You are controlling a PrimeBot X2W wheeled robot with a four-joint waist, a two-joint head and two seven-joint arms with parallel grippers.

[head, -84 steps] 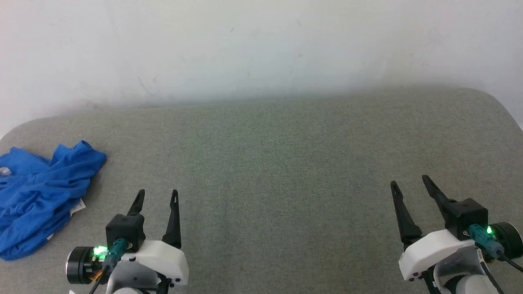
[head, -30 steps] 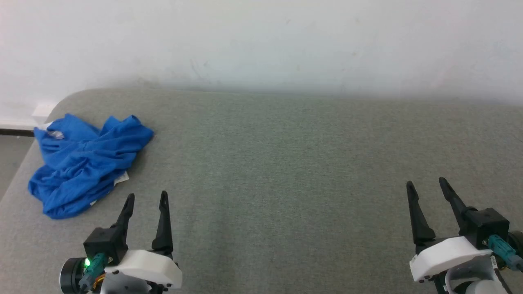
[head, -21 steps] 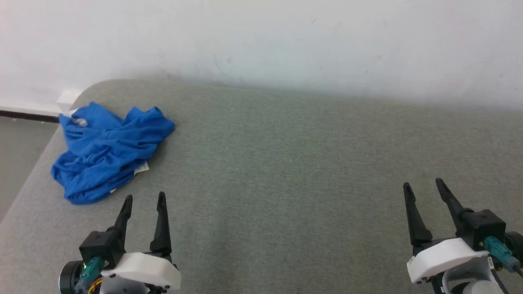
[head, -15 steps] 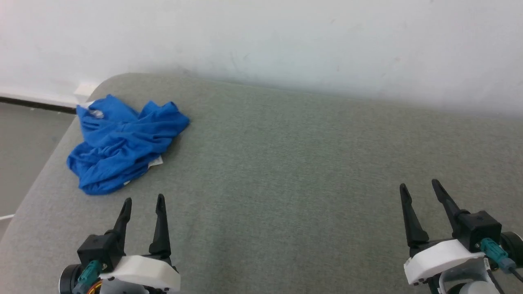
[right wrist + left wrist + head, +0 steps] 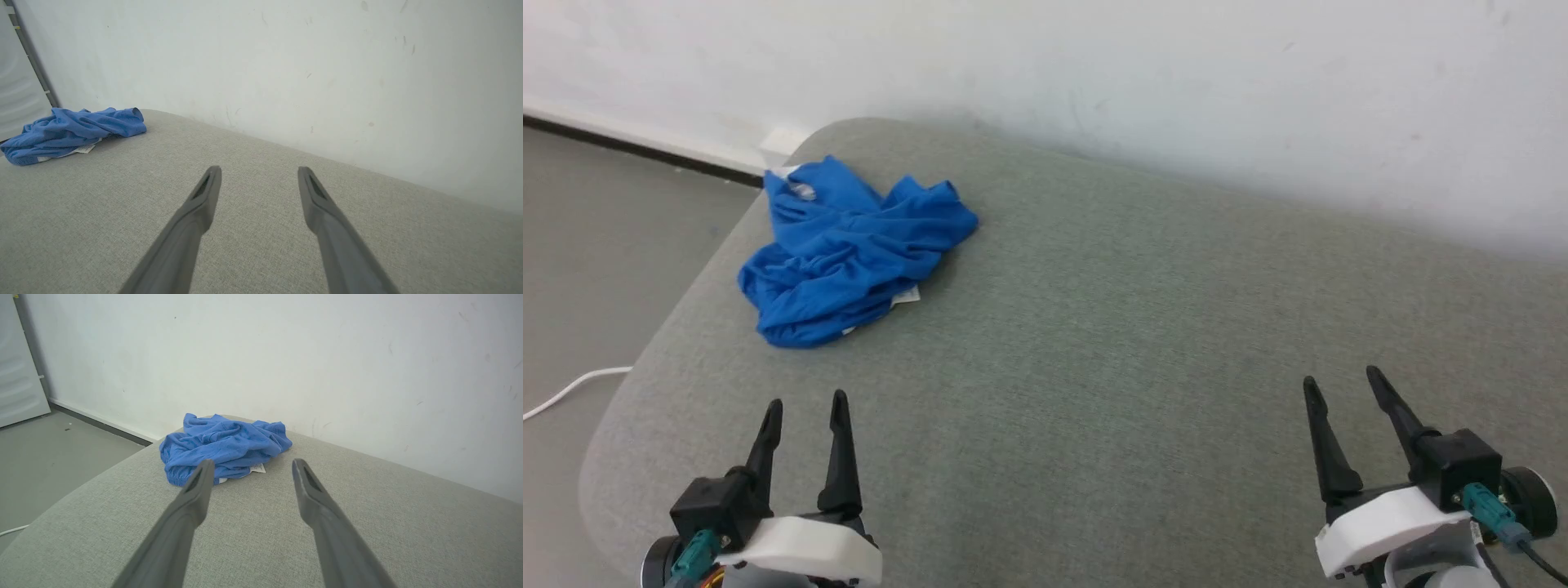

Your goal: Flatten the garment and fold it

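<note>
Crumpled bright blue garment point(image 5: 849, 253), long axis slanting near-left to far-right, white tag point(image 5: 905, 296) at near edge, left pincer point(image 5: 806, 400) and right pincer point(image 5: 1340, 376) spread wide, empty

No lettering can be read: a white tag point(image 5: 257, 468) pokes out from under the crumpled blue garment point(image 5: 222, 447) on the grey cushion point(image 5: 367, 514), its print too small to make out, and a pale mark point(image 5: 805, 192) near the garment's far edge is only a blur

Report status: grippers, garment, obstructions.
Left gripper open, empty. Right gripper open, empty. Garment crumpled, untouched, far-left corner of cushion. Nothing in the way.
</note>
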